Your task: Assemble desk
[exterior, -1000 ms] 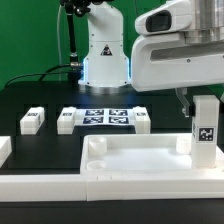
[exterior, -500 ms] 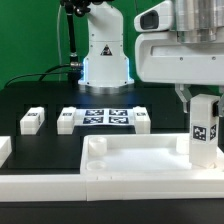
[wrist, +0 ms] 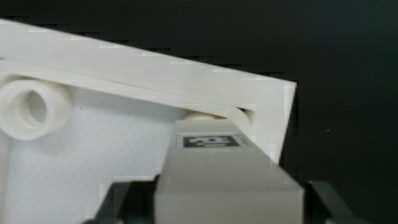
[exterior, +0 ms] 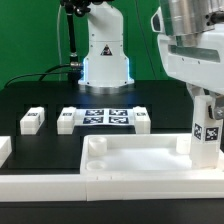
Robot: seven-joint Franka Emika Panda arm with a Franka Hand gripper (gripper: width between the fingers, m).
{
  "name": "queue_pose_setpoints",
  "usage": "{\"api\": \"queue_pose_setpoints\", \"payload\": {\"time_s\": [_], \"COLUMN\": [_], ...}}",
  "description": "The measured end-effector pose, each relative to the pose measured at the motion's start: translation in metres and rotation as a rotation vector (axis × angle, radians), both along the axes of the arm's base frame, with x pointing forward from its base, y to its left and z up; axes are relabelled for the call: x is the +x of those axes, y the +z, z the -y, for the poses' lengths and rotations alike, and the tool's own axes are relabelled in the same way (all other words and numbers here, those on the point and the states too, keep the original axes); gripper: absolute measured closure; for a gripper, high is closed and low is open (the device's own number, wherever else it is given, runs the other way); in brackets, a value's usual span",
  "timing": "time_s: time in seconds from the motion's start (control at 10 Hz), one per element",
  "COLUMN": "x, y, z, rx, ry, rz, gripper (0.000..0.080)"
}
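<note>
Exterior view, jaws gripping square white leg [exterior: 207,128], upright at corner of rimmed desk top [exterior: 130,163]

One wide white plastic rectangular desk top with raised rim [exterior: 130,147] is counted. Four white square tagged legs are seen: one upright leg [exterior: 206,130] and three lying legs [exterior: 32,120], [exterior: 67,120], [exterior: 142,120]. One marker board [exterior: 105,117] is seen.
</note>
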State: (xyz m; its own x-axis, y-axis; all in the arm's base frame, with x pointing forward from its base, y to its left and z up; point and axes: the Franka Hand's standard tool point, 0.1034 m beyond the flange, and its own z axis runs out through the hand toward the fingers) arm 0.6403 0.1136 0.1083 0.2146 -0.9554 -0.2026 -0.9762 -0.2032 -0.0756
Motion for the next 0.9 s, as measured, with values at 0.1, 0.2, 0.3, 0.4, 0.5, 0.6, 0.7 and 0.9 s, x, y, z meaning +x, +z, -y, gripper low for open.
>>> {"api": "queue_pose_setpoints", "payload": {"time_s": [0.1, 0.2, 0.3, 0.4, 0.5, 0.6, 0.7, 0.9], "x": [-0.0001, -0.0002, -0.0003, -0.0025, -0.0039, -0.004, -0.0038, -0.0035], "y": [-0.0001, -0.0002, -0.0003, -0.0003, 0.0002, -0.0002, -0.0003, -0.0001], "z": [0.0006, 0.0008, 0.0014, -0.0006, -0.0059, -0.0057, -0.0045, -0.0027], "rx": [-0.007, -0.012, -0.017, -0.023, -0.028, -0.03, -0.032, -0.043], "ry": [0.11, 0.262, 0.392, 0.549, 0.629, 0.693, 0.75, 0.933], "rz": [0.023, 0.055, 0.082, 0.102, 0.12, 0.133, 0.145, 0.178], "gripper": [0.0507, 0.0286, 0.0286, 0.0179, 0.0159, 0.0159, 0.0151, 0.015]}}
